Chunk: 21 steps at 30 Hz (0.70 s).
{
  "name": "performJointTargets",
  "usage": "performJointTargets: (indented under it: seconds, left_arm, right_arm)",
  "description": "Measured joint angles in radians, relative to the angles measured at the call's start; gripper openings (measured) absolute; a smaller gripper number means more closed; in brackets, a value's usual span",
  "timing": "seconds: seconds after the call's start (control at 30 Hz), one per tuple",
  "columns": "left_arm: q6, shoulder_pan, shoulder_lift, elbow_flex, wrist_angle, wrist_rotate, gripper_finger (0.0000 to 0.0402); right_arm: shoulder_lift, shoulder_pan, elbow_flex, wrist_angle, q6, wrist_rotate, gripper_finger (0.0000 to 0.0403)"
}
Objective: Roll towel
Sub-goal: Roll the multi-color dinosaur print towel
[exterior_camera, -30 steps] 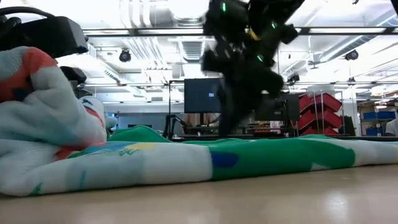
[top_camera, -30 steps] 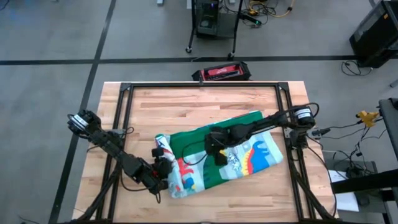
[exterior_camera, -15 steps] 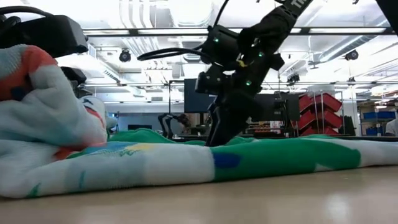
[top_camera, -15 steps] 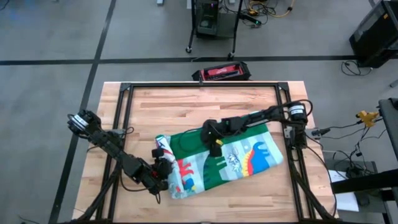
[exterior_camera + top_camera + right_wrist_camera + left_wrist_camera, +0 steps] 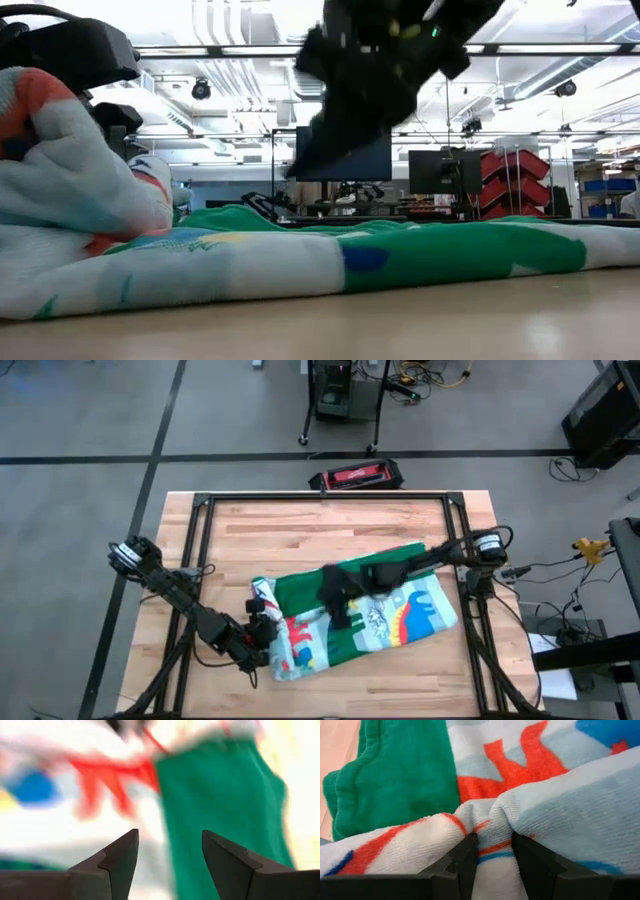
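- The towel (image 5: 350, 615) lies across the middle of the table (image 5: 300, 530), folded into a long band, dinosaur face up with a green flap over its far side; its left end is bunched up.
- The left gripper (image 5: 492, 855) sits at that bunched end, its fingers closed on a pinched fold of striped cloth; the cloth bulges to either side of them.
- The right gripper (image 5: 170, 855) hangs just above the towel's middle, over the seam between green flap and printed face; its fingers stand apart with nothing between them.
- To roll well, I judge, the left grip should hold the fold firmly and turn it over toward the towel's right end, while the right gripper presses or tucks the cloth ahead of the roll so it stays tight and even.
- Hard to make out: the right gripper is a dark smear in the low view, so its height over the towel is unsure; how many turns the bunched end has cannot be told; the towel's underside is hidden.
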Motion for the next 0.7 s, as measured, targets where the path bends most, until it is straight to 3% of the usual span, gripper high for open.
performJointTargets:
  seconds: [0.2, 0.3, 0.43, 0.63, 0.7]
  left_arm:
    - [0.069, -0.009, -0.015, 0.009, 0.007, 0.008, 0.0118]
    - [0.107, -0.009, -0.015, 0.010, 0.020, 0.017, 0.0118]
    - [0.157, -0.009, -0.015, 0.010, 0.029, 0.030, 0.0118]
    - [0.226, -0.010, -0.016, 0.011, 0.037, 0.041, 0.0118]
    - [0.247, -0.010, -0.016, 0.010, 0.039, 0.042, 0.0118]
  right_arm:
    - [0.084, 0.119, 0.008, 0.410, 0.093, 0.001, 0.0202]
    - [0.163, 0.151, 0.043, 0.483, 0.120, 0.004, 0.0186]
    - [0.277, 0.175, 0.165, 0.489, 0.145, 0.005, 0.0134]
    - [0.433, 0.200, 0.348, 0.489, 0.156, 0.003, 0.0020]
    - [0.474, 0.210, 0.390, 0.489, 0.181, 0.002, 0.0008]
